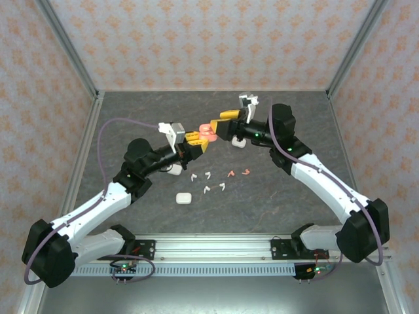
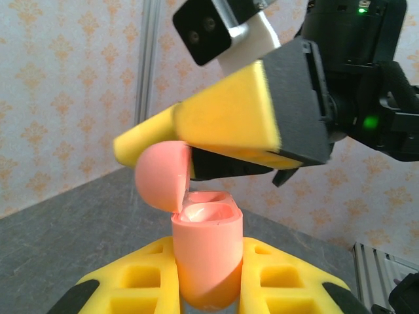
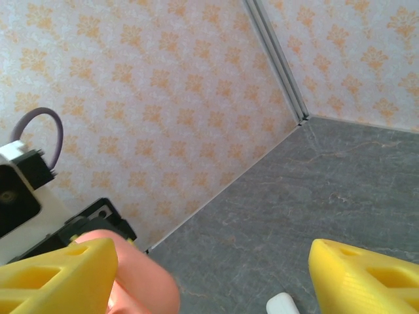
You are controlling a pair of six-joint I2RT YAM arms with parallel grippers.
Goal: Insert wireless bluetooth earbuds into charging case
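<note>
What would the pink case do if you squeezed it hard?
The case looks smooth and rounded, so it could probably slip or pop out of a pinch. Its open lid hangs by one edge, so that part likely flaps or snaps shut easily. It looks hollow, so probably light.

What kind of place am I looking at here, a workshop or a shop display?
Probably a small enclosed test booth for robot practice: patterned wall panels in metal framing box in a dark tabletop, and a left arm and right arm are bolted to a rail at its near edge.
</note>
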